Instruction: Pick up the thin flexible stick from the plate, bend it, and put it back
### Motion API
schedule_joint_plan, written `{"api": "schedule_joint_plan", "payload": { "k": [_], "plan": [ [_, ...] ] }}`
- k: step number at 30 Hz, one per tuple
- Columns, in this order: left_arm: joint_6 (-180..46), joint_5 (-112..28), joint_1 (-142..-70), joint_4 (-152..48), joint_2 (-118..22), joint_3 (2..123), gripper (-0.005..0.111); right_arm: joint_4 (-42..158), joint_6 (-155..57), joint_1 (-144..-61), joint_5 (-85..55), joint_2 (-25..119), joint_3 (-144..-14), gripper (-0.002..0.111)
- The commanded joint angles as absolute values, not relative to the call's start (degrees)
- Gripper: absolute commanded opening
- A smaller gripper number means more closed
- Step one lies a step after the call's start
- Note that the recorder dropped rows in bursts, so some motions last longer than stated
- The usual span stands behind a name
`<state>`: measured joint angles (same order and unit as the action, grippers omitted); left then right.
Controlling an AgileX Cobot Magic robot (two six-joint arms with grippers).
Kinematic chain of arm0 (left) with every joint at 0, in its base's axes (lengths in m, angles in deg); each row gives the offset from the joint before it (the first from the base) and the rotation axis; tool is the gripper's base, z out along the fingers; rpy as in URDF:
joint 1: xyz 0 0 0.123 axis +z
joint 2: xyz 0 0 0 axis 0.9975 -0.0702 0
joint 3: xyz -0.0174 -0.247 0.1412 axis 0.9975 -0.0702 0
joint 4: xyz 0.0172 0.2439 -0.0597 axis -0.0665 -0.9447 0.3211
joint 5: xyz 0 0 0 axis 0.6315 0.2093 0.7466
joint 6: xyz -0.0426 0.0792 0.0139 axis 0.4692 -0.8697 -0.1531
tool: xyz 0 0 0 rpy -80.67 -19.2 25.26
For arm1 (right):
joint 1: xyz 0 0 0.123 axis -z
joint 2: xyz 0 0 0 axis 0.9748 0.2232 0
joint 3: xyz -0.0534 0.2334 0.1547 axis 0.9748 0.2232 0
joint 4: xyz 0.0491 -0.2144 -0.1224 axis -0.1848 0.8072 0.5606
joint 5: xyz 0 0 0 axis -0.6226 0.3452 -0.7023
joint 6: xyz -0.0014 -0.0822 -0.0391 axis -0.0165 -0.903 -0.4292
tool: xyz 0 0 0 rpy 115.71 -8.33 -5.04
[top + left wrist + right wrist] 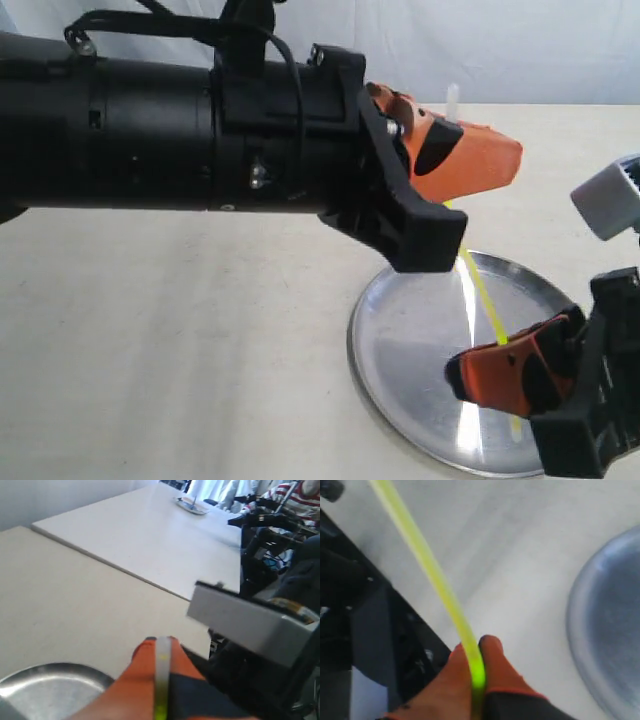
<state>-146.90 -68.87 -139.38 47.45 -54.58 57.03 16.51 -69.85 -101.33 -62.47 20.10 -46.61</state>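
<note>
Item 1: thin flexible stick. You'll find it right of centre in the exterior view, held over the plate, slanting almost straight from one grip down to the other.

Item 2: left gripper, upper middle. Its orange fingers are clenched on the stick's upper end, with the pale tip poking out above.

Item 3: right gripper, lower right. Its fingers are pinched on the stick's lower part, with a short end showing below.

Item 4: table, pale, lying under the plate.

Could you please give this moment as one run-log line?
left claw: shut on stick | right claw: shut on stick | stick: roughly straight, over plate | bend: pending
</note>
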Motion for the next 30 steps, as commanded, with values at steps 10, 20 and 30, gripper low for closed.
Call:
{"api": "schedule_joint_plan", "payload": {
  "k": [10, 20, 30],
  "plan": [
    [-149.0, -49.9, -139.8, 47.9, -57.9, 53.0, 0.0, -13.2, -95.2, -101.2, -62.7, 18.3, -48.4, -0.001],
    [-146.3, -68.0, -139.8, 47.9, -55.5, 48.9, 0.0, 26.5, -61.6, -101.2, -60.1, 14.1, -52.3, -0.001],
    [-151.4, -65.7, -139.8, 47.9, -52.8, 55.3, 0.0, 17.5, -68.2, -101.2, -65.8, 17.1, -49.5, -0.001]
  ]
}}
